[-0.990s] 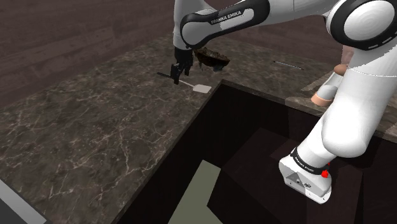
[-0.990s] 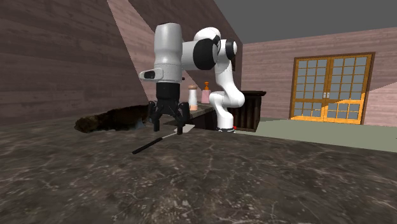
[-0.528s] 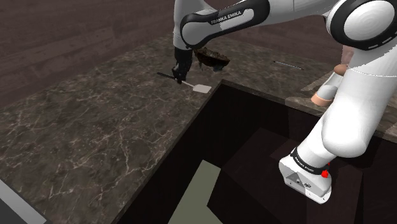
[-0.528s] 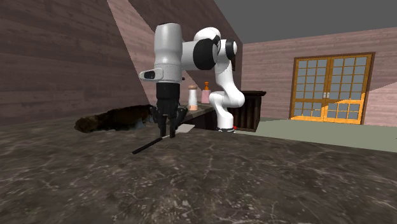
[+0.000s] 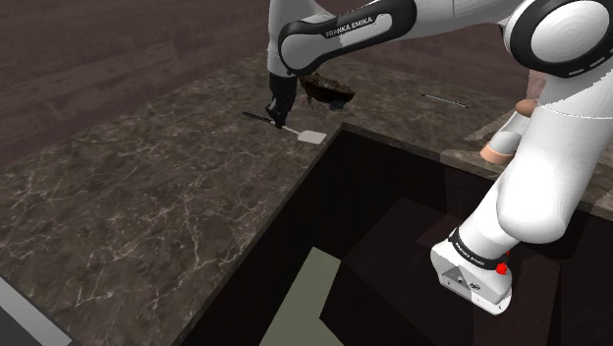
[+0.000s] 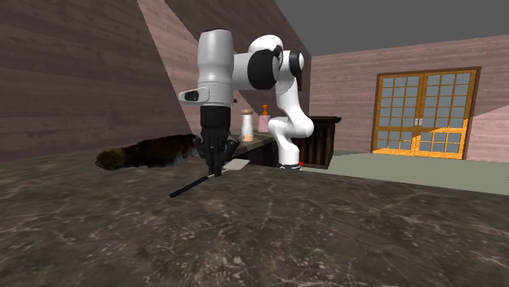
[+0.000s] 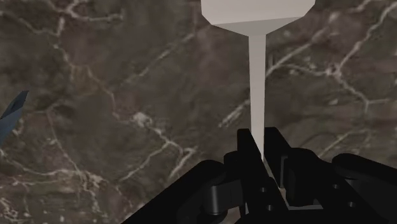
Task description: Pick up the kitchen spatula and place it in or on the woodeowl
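Observation:
The spatula lies flat on the dark marble counter, pale blade toward the counter's edge and thin dark handle pointing away. My gripper stands straight down over it, shut on the spatula's shaft between blade and handle. In the wrist view the black fingers clasp the pale shaft of the spatula, and the blade lies beyond the fingertips of the gripper. From the second exterior view the gripper pinches the spatula at counter level. The dark bowl sits just behind the arm, seen as the bowl beyond the gripper.
The counter ends in a sharp edge beside the spatula, dropping to a dark recess and the floor. Two bottles stand on a ledge near the robot's stand. A thin dark utensil lies farther back. A blue tip lies off to the gripper's side.
The fingers, spread wide over the spatula a second ago, have closed onto its shaft. The arm and the spatula have stayed in place.

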